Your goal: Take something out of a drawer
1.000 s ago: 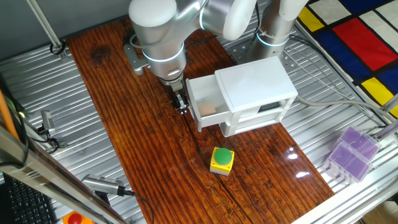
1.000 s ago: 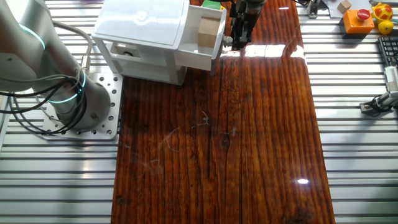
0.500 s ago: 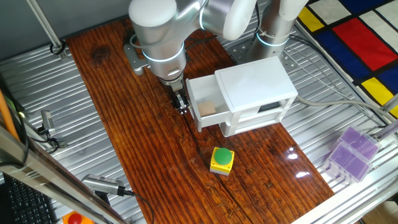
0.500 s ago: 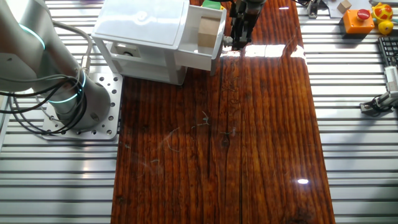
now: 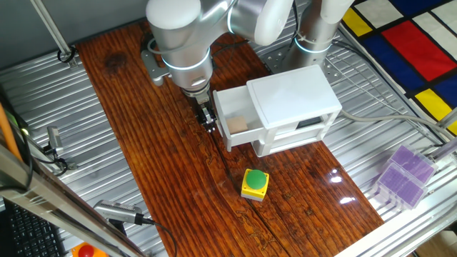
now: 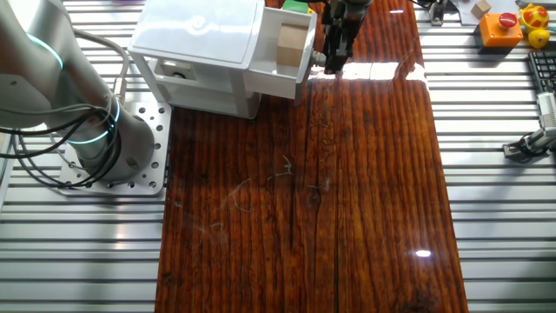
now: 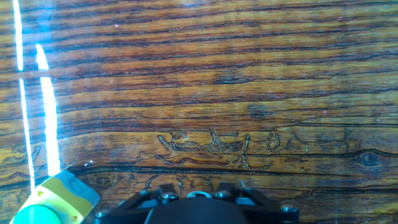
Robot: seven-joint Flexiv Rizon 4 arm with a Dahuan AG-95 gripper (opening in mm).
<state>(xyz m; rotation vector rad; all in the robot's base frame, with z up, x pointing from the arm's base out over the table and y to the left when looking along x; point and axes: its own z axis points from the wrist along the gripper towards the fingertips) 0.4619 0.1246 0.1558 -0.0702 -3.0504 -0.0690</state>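
Note:
The white cabinet (image 5: 293, 96) (image 6: 200, 35) has its upper drawer (image 5: 220, 111) (image 6: 280, 83) pulled out. The tan cube (image 5: 237, 125) (image 6: 291, 43) lies inside the drawer. My gripper (image 5: 208, 121) (image 6: 328, 59) hangs straight down against the drawer's front, its narrow fingers close together at the small white knob (image 6: 320, 59). In the hand view the gripper's black body (image 7: 199, 202) shows at the bottom edge, over the wooden table top, with a small white ring at its middle. The lower drawer is shut.
A yellow box with a green button (image 5: 255, 183) (image 7: 53, 202) stands on the wooden board in front of the cabinet. A purple ribbed box (image 5: 403, 175) lies on the metal slats at the right. The arm's base (image 6: 113, 143) sits behind the cabinet.
The arm has shifted very slightly. The drawer, the cube and the yellow box have not moved.

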